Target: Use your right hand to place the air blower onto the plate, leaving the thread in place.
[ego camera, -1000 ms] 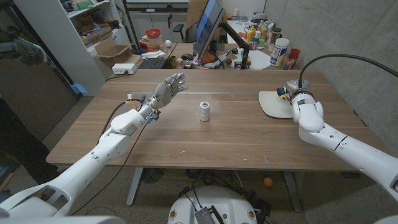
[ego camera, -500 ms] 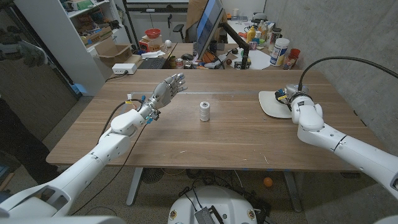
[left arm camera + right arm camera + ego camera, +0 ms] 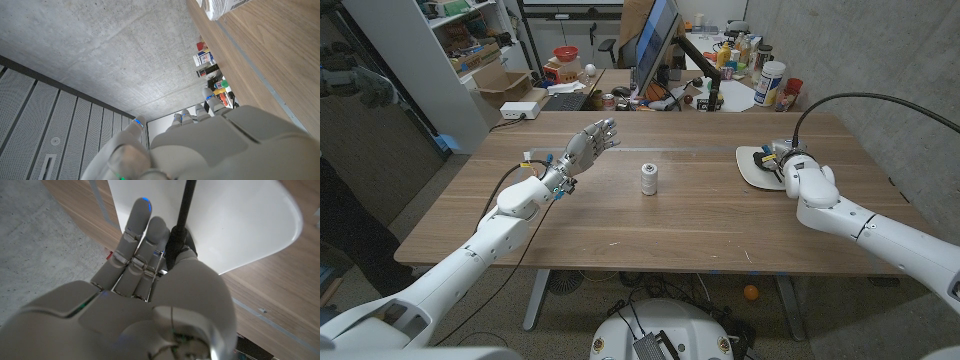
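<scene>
Over the plate the right hand has been eased inward — the blower is still grasped, release pending; thread untouched, left hand spread, empty.

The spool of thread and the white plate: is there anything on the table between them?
No. In the head view the wood between the thread and the plate is bare. The right hand with the air blower is over the plate itself.

Both arms are clad in smooth white rounded shells. The left hand and right hand are made of pale grey segments, with blue lights at the fingertips. Black cables are run along each wrist.
</scene>
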Robot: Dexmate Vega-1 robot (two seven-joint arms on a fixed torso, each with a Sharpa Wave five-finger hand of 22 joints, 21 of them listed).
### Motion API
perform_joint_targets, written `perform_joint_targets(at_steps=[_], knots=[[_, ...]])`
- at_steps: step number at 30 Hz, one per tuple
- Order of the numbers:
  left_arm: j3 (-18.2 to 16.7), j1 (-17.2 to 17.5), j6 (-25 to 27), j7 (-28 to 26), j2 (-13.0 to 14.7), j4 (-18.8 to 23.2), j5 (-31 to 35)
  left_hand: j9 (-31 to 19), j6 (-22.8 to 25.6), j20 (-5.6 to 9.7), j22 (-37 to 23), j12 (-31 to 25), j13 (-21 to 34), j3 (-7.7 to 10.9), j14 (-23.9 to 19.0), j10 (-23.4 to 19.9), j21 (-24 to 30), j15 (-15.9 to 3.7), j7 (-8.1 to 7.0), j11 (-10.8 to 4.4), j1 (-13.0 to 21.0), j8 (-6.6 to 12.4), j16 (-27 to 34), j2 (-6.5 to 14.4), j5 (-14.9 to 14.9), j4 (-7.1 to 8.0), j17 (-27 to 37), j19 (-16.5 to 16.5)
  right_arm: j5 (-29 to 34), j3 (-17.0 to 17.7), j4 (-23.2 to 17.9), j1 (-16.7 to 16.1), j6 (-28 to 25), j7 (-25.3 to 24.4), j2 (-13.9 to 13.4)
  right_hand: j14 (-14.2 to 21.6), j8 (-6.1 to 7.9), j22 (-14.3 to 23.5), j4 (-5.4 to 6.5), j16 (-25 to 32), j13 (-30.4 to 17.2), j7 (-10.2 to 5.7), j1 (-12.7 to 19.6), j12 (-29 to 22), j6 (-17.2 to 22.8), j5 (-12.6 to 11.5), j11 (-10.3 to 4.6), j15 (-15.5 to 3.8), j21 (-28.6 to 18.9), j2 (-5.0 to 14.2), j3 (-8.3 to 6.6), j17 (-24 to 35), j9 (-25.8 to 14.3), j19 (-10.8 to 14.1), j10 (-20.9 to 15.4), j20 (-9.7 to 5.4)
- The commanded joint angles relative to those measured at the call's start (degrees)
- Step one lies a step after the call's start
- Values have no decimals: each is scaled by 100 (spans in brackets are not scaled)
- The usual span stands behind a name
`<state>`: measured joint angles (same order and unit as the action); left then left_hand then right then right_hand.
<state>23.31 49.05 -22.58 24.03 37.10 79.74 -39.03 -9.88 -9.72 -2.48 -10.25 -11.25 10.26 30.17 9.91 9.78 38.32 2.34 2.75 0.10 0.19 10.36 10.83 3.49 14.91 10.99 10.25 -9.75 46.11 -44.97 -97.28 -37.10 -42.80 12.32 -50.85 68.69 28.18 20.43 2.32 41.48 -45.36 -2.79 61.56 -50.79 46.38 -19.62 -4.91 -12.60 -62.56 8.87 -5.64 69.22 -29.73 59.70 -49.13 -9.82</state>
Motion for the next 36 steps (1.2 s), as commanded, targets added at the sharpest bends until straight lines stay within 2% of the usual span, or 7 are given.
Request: perform_joint_targets(at_steps=[1, 8, 11, 17, 23, 28, 36], knots=[[-13, -11, -16, 51, -7, -46, -40, -18, -13, -30, -25, -8, 17, -20, 1, 144, -17, 19, 0, 21, -11, 9, 16, 683, 28, 2, 16, -217, 182, -281, 42, 166, -98, 245, 7, -68, -16, -84, 140, -149, -9, -15, -90, 49, -49, 6, 8, 19, -53, -82, 93, -100, 9, -27, 96, -240], [2, -55, -39, 107, -39, -119, -43, -18, -16, -30, -25, -8, 17, -23, 2, 144, -26, 19, 5, 22, -11, 8, 15, 684, 29, 2, 16, -214, 355, -388, 74, 236, -169, 354, 36, -150, -295, -587, 510, -1024, 401, -53, -614, 392, -430, 24, 80, 43, 42, -324, 542, -978, 185, -7, 446, -213], [3, -65, -39, 122, -42, -127, -49, -18, -16, -29, -25, -9, 17, -24, 2, 141, -26, 20, 2, 22, -11, 8, 15, 684, 29, 2, 16, -209, 437, -460, 101, 320, -222, 576, 62, -204, -662, -808, 631, -1319, 670, -80, -878, 542, -877, -3, 68, 57, 108, -543, 832, -1224, 342, -48, 569, -144], [5, -91, -26, 123, -44, -156, -39, -18, -18, -31, -25, -2, 17, -25, 1, 158, -32, 19, -1, 35, -10, 7, 15, 683, 29, 1, 16, -209, 529, -536, 169, 418, -218, 793, 92, -336, -1237, -960, 684, -1592, 981, -114, -1166, 706, -1511, -106, 152, 65, 183, -727, 1176, -1365, 579, -104, 755, -37], [9, -111, -22, 143, -53, -196, -43, -18, -21, -37, -25, 0, 18, -26, 3, 165, -38, 24, -1, 38, -9, 6, 14, 683, 30, 1, 15, -212, 601, -561, 194, 463, -231, 895, 117, -697, -1631, -1004, 702, -2103, 1310, -120, -1469, 961, -1795, -197, 277, 114, 307, -733, 1465, -1801, 831, -292, 1093, 172], [17, -138, -23, 162, -67, -237, -39, -18, -21, -34, -25, -2, 18, -27, 1, 162, -39, 22, -2, 36, -9, 7, 15, 683, 30, 0, 15, -205, 629, -552, 193, 473, -202, 919, 118, -1212, -1747, -1018, 669, -2669, 1594, -144, -1607, 1280, -1991, -276, 337, 219, 477, -687, 1672, -2288, 1023, -556, 1538, 372], [30, -192, -24, 202, -97, -307, -41, -18, -22, -35, -25, -3, 19, -29, 3, 163, -44, 32, -3, 27, -7, 7, 14, 683, 31, -1, 15, -195, 601, -470, 170, 441, -185, 838, 121, -2124, -1712, -1034, 681, -3105, 2000, -154, -1908, 1953, -2301, -305, 362, 462, 998, -478, 1944, -2818, 1274, -1477, 2246, 972]])
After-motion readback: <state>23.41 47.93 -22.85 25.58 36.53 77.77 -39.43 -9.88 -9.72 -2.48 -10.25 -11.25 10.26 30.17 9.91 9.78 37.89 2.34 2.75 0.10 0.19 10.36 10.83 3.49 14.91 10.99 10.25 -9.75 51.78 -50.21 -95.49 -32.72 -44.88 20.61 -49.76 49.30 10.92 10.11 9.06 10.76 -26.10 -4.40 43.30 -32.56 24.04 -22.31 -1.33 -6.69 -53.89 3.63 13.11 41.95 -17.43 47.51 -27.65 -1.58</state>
